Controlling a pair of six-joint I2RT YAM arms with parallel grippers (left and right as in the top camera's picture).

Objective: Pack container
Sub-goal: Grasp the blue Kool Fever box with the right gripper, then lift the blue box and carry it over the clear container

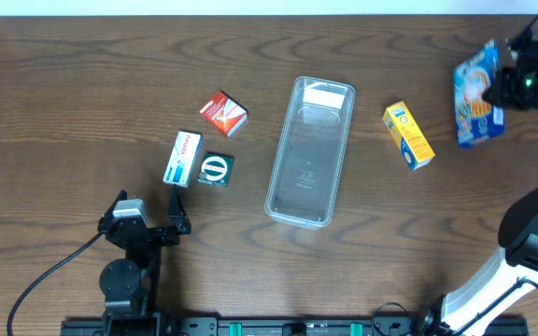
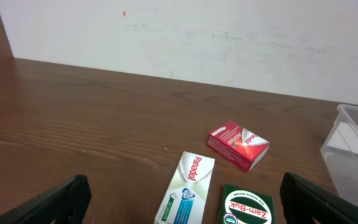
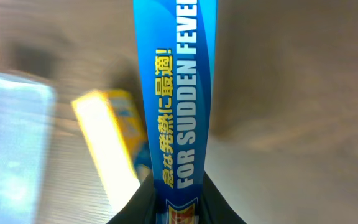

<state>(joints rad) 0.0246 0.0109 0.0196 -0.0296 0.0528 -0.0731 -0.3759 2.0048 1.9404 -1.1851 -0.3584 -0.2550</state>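
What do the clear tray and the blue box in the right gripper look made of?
The container: clear glossy plastic, apparently; wood grain shows through it. The blue box, pinched in the right gripper: likely printed cardboard, with flat faces, crisp edges, slight sheen.

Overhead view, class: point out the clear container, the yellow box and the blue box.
clear container (image 1: 299, 182), overhead view, bare floor near its middle.
yellow box (image 1: 409, 136), overhead view, middle of its top face.
blue box (image 1: 475, 98), overhead view, middle of its printed face.

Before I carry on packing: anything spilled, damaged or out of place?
Nothing stands out: the container sits flat and intact, small boxes lie undamaged beside it, and the right gripper grips the blue box.
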